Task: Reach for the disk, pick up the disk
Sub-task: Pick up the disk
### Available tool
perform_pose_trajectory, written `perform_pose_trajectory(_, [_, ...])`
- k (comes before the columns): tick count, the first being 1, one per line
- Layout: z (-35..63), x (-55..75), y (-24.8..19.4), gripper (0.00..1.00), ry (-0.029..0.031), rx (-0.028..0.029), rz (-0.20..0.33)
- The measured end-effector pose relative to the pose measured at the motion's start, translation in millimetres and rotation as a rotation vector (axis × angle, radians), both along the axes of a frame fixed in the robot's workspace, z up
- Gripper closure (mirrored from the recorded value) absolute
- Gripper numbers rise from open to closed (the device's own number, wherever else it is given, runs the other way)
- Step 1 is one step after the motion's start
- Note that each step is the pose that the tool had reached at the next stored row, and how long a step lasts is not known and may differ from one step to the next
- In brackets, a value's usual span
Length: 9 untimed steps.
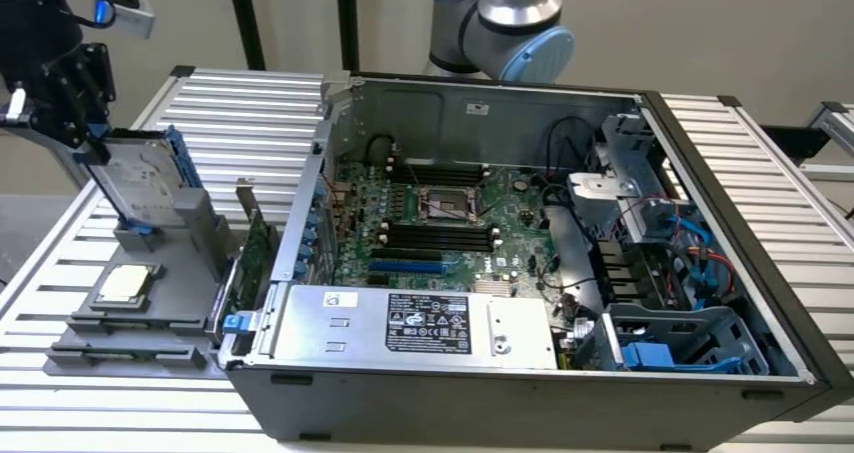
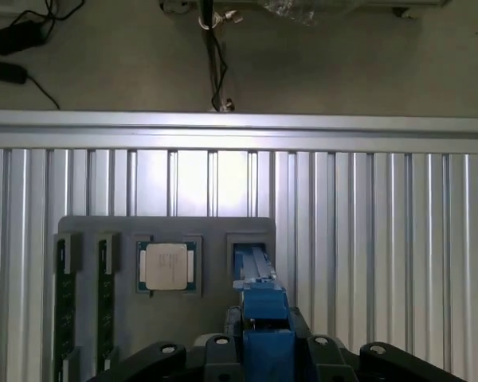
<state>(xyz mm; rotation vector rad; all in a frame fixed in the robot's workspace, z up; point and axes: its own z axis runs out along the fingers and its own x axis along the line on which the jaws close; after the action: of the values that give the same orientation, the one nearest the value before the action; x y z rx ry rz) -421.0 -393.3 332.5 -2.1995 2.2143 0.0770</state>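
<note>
The disk (image 1: 134,173): where is it in the exterior view?

— At the exterior view's left, standing on edge and leaning a little, its lower end at a slot of the grey holder (image 1: 180,313) on the slatted tabletop (image 1: 254,103). The tool (image 1: 96,153) is clamped on its upper end, jaws narrowed to the thickness of the blue frame. I judge that a grip from above suits a drive kept upright.

What else does the holder keep?

— A processor chip (image 1: 123,285), flat in its own recess, nearer. The open computer case (image 1: 534,388) sits to the right.

And the wrist view?

— The disk (image 2: 261,306) runs from between the jaws of the tool (image 2: 263,350) to its slot. Beside it lies the processor chip (image 2: 167,267), then two memory sticks (image 2: 64,310) on edge in narrow slots. Whether the disk is clear of its slot I cannot tell.
</note>
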Motion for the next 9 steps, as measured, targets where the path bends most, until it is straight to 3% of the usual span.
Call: perform_pose_trajectory(9, [40.8, 8.5, 0.0, 0.67, 0.0002, -0.0001, 0.002])
